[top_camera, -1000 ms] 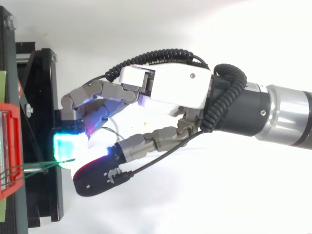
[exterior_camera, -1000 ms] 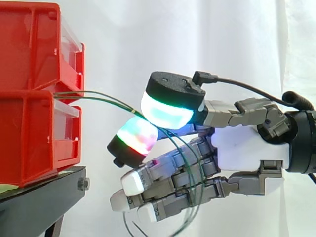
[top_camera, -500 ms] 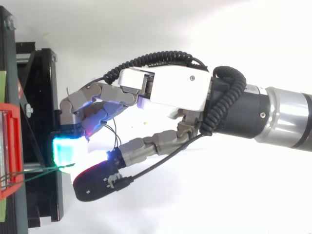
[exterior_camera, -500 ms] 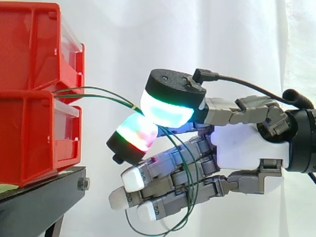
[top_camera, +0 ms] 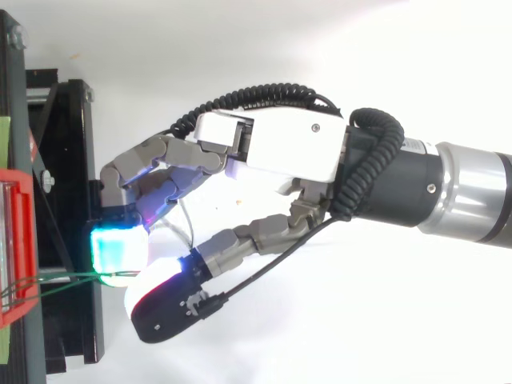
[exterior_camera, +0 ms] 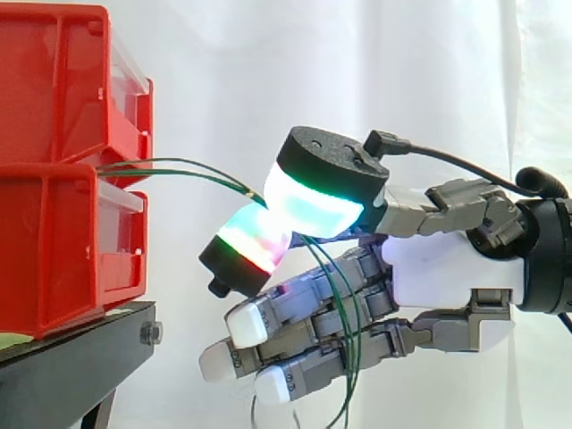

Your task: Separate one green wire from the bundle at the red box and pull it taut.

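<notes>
Now green wires (exterior_camera: 236,184) in robot hand (exterior_camera: 447,268).

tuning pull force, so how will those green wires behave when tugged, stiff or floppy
Probably springy rather than limp: the green wires arc from the red bins to the hand's pinch without drooping. Likely light and slippery, being thin, so they may slide between the pads.

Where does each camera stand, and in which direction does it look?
Side view: beside the work at about its height, looking level across the red bins and black stand; the hand is at the right.
Top view: above the work, looking down; the hand and arm come in from the right edge.
Both share: the hand, pinching the green wires that run from the red bins.
</notes>
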`<action>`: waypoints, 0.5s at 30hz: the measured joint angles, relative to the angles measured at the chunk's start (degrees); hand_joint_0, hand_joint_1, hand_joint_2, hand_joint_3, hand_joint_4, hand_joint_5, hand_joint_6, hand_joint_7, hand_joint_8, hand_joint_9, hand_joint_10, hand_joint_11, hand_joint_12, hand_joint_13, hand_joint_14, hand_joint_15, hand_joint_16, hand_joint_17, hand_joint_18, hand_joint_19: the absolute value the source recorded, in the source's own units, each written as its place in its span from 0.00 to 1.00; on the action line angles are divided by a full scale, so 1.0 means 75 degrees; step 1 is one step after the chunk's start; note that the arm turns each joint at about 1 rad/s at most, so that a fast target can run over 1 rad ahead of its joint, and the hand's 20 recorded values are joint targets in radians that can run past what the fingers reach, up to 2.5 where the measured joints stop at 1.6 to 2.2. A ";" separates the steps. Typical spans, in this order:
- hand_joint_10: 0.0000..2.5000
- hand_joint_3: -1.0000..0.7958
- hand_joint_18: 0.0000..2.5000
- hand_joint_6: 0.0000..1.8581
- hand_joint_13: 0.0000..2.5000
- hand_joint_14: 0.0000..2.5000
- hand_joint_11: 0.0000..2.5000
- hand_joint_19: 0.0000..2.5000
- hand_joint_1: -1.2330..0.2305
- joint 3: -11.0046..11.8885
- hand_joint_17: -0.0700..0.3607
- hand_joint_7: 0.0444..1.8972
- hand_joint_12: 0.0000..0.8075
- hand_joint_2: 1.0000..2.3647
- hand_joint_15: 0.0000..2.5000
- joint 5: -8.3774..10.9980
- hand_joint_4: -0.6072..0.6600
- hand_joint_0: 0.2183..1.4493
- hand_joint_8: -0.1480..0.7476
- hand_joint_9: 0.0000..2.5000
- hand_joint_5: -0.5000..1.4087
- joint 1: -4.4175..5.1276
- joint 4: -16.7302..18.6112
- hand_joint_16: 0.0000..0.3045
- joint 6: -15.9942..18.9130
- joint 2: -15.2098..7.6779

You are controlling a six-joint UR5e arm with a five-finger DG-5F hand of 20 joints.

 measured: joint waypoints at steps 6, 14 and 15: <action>0.00 0.35 0.28 0.46 0.27 0.00 0.18 0.13 0.43 0.0000 0.42 0.61 0.42 0.01 0.09 0.0000 0.63 0.30 0.51 0.32 0.18 -0.0002 -0.0005 0.16 0.0001 0.0000; 0.00 0.44 0.28 0.48 0.26 0.00 0.19 0.11 0.29 0.0000 0.43 0.57 0.42 0.02 0.08 0.0010 0.56 0.32 0.50 0.29 0.16 -0.0019 -0.0006 0.17 0.0001 0.0002; 0.00 0.42 0.28 0.48 0.26 0.00 0.19 0.11 0.25 0.0000 0.43 0.58 0.42 0.01 0.08 0.0010 0.58 0.34 0.50 0.29 0.15 -0.0021 -0.0005 0.17 0.0001 0.0003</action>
